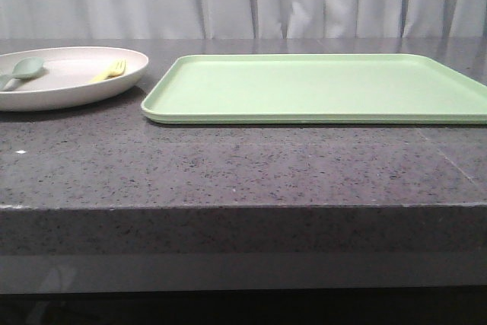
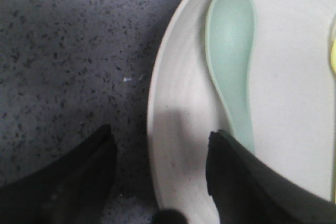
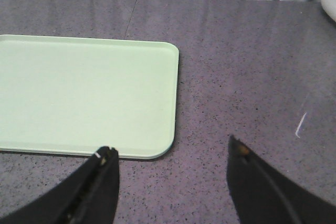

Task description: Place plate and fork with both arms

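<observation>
Straddling the plate (image 2: 178, 145) rim, the left hand (image 2: 160, 174) is spread, grasping nothing. Right hand (image 3: 170, 163) spread above bench (image 3: 247, 77) beside tray (image 3: 84, 93). Fork (image 1: 110, 71) lies on plate.

Off-white plate (image 1: 68, 85), yellow fork (image 1: 111, 70), pale grey-green spoon (image 2: 231, 61), light-green tray (image 1: 319, 87), dark speckled grey worktop (image 1: 228, 165), black pincers.
</observation>
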`<action>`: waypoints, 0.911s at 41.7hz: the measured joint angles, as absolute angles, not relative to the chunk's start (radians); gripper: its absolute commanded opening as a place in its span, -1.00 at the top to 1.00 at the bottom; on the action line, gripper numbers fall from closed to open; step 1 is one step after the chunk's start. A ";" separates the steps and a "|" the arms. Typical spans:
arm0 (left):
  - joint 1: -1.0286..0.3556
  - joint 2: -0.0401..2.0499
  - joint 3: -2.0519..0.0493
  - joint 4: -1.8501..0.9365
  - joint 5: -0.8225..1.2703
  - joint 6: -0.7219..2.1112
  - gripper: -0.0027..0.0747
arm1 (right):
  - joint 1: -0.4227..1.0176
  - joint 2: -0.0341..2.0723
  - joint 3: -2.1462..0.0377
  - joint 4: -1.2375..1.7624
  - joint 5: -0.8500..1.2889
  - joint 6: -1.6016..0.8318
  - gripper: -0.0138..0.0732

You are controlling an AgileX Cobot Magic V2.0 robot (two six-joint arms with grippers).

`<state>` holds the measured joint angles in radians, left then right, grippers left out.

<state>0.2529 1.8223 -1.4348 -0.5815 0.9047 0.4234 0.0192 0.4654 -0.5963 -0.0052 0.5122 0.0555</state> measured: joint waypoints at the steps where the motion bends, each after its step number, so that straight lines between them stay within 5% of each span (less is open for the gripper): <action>1: 0.253 1.832 -1.443 -0.587 0.905 0.423 0.06 | 0.019 0.465 -0.596 -0.005 0.512 0.055 -0.40; 26: 0.253 1.896 -1.490 -0.618 0.920 0.423 0.97 | 0.019 0.465 -0.596 -0.005 0.512 0.055 -0.40; 38: 0.253 1.896 -1.507 -0.651 0.943 0.423 0.98 | 0.019 0.465 -0.596 -0.005 0.512 0.055 -0.40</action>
